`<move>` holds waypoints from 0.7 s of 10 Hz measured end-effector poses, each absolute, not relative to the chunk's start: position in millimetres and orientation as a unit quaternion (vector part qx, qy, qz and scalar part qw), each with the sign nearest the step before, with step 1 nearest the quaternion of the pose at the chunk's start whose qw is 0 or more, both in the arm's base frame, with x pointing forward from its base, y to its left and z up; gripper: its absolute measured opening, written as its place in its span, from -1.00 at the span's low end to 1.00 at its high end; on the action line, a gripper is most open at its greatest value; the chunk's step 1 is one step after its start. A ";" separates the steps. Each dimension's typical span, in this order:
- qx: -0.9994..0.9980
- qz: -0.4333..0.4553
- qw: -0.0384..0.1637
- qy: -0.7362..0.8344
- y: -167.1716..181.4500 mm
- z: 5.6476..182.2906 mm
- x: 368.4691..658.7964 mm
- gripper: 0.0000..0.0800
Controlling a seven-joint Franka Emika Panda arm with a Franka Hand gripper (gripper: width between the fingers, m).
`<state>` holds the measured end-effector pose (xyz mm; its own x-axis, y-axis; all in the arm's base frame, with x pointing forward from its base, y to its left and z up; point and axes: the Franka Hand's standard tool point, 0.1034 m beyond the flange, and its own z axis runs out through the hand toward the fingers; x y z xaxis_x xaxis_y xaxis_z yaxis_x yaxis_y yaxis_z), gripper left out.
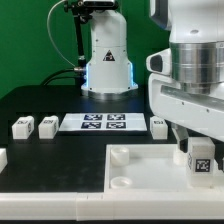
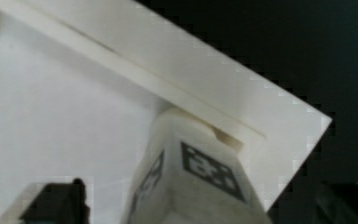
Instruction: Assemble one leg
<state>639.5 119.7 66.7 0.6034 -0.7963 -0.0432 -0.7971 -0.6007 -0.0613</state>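
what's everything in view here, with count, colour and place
leg: one, white with a black-and-white marker, between the gripper's fingers over the panel's corner at the exterior view's right
loose legs: three clear, white, in a row on the table beside the marker board
panel: one, large, flat, white, nearest the camera
marker board: one, white with black tags, mid-table
table: one, black
gripper: one, white, open around the leg

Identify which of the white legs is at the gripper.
The leg standing on the large white panel, between the gripper fingers. The other legs lie on the black table beside the marker board.
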 end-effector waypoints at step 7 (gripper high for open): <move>-0.995 -0.002 0.031 0.093 111.0 64.5 640.7 0.40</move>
